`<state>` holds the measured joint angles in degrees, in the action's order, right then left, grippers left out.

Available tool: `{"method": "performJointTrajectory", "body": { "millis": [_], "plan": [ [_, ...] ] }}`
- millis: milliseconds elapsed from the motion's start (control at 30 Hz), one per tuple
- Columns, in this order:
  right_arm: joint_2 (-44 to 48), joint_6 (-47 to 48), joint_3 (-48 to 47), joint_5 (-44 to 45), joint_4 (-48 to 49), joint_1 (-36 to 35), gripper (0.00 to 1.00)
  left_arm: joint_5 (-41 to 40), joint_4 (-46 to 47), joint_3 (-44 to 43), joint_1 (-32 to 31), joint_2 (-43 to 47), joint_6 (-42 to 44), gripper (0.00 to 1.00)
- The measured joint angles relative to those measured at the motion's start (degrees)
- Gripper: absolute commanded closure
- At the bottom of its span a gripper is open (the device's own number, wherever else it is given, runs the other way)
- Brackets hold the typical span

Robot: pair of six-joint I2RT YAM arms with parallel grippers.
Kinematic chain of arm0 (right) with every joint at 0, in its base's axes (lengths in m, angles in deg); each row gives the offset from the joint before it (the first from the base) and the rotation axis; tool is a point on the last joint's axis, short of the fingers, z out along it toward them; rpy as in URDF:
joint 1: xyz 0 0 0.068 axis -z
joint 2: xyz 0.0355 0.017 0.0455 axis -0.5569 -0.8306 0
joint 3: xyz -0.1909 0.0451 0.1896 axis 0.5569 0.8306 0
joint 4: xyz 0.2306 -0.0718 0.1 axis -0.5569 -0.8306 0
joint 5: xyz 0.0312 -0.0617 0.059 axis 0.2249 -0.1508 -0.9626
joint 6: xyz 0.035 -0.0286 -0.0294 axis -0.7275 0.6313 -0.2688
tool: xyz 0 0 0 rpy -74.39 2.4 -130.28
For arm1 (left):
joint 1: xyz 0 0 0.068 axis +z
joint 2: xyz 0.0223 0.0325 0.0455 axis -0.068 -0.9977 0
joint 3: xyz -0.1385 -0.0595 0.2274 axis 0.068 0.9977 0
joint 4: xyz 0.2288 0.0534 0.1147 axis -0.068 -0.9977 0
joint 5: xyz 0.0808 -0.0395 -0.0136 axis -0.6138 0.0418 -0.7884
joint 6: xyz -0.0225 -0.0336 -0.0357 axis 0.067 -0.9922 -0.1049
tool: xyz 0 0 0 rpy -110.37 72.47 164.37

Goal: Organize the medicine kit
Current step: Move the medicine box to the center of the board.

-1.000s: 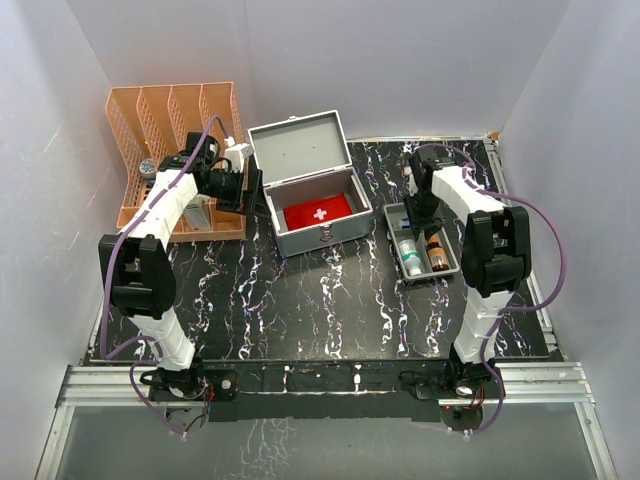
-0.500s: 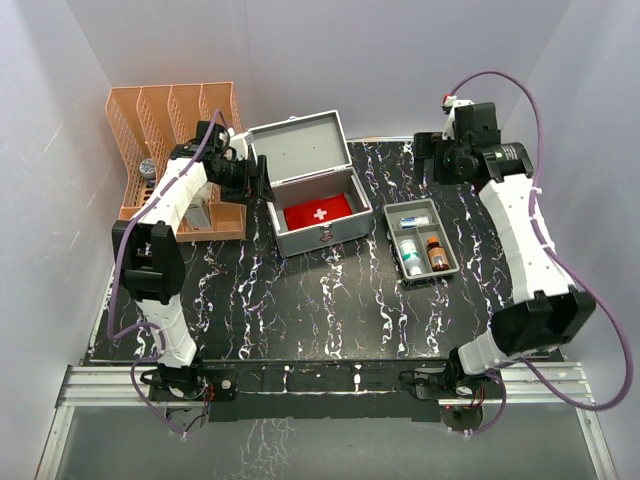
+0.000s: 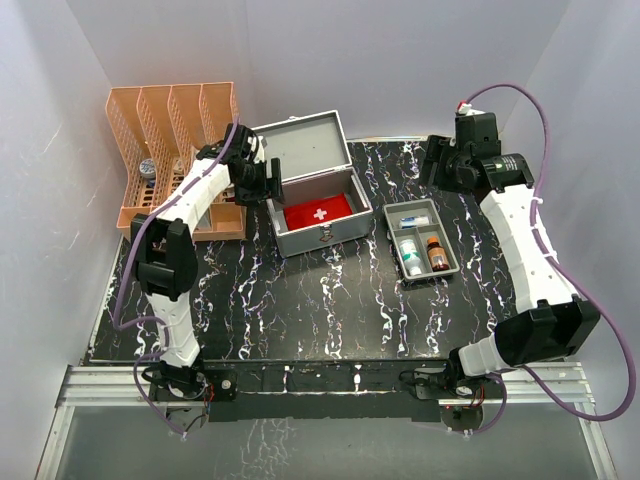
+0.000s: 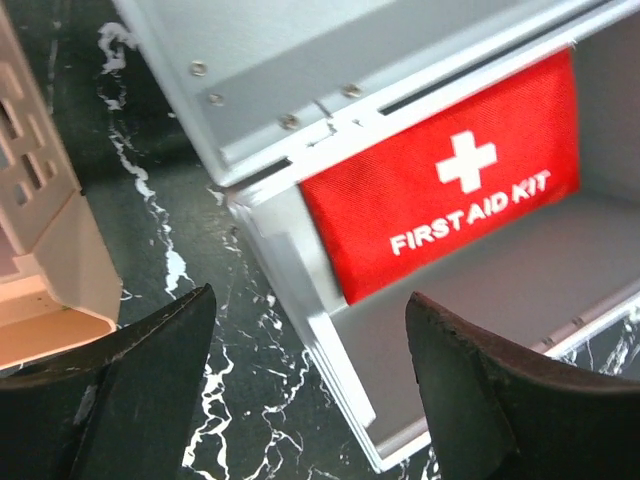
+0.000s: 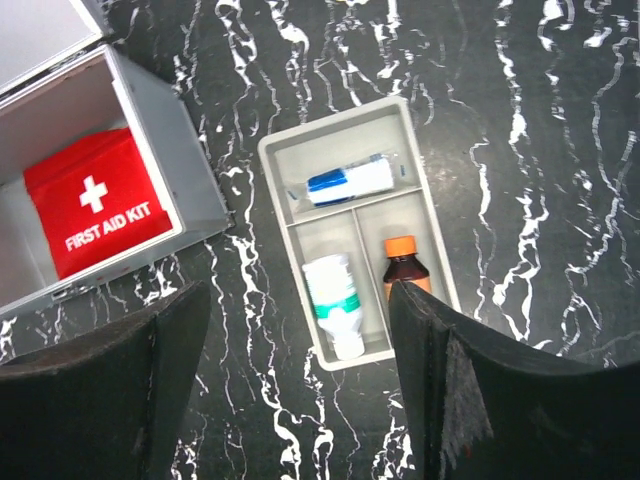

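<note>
The medicine kit (image 3: pixel 322 235), a silver metal case, stands open at the table's middle with its lid (image 3: pixel 297 148) tipped back. A red first-aid pouch (image 3: pixel 318 212) lies inside it, also seen as the pouch (image 4: pixel 450 215) and the pouch (image 5: pixel 95 215). My left gripper (image 3: pixel 262 180) hovers open and empty at the case's left wall (image 4: pixel 330 340), its fingers straddling that corner from above. My right gripper (image 3: pixel 440 165) hangs open and empty, high at the back right, looking down on the grey tray (image 5: pixel 275 160).
The divided tray (image 3: pixel 400 214) holds a white bottle (image 5: pixel 335 300), a brown bottle with an orange cap (image 5: pixel 405 262) and a blue-white packet (image 5: pixel 350 182). An orange file rack (image 3: pixel 170 120) stands at the back left, close beside my left arm. White walls enclose the table.
My right arm rose from over the tray, its jaws opening. My left gripper moved a little lower at the case's left side.
</note>
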<state>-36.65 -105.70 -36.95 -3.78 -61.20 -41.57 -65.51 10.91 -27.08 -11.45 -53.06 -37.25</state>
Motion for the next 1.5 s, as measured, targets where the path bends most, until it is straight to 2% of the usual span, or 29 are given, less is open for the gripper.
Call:
{"method": "performJointTrajectory", "body": {
  "millis": [100,200,367,567,767,900,1133,1500],
  "plan": [
    [0.2,0.0,-0.4,3.1,0.0,0.0,0.34,-2.8,0.0,-0.2,0.0,-1.7,-2.3,0.44],
    [0.2,-0.4,-0.4,4.7,-0.2,0.0,0.35,-4.3,-0.1,-0.2,0.0,-3.4,-4.0,0.51],
    [0.2,-2.0,0.1,7.0,-0.2,0.0,0.39,-4.6,0.0,-0.2,-0.6,-4.7,-5.8,0.7],
    [0.2,-2.7,3.5,9.3,0.0,0.0,0.37,-5.4,-0.2,-0.2,-1.6,-4.7,-6.0,0.99],
    [0.2,-3.4,6.9,9.5,-0.3,0.0,0.36,-4.2,-1.2,-0.2,-1.5,-4.4,0.5,1.0],
    [0.2,-3.8,8.2,9.4,-0.6,0.0,0.31,-3.5,-0.6,1.7,-1.5,-3.3,1.9,1.0],
    [1.2,-2.7,12.6,8.9,-0.5,0.0,0.33,-3.0,1.4,10.1,-1.7,2.5,1.1,1.0],
    [5.1,7.0,25.0,4.2,1.9,0.0,0.39,-3.8,4.9,21.7,-2.1,11.4,-3.8,1.0]
  ]
}}
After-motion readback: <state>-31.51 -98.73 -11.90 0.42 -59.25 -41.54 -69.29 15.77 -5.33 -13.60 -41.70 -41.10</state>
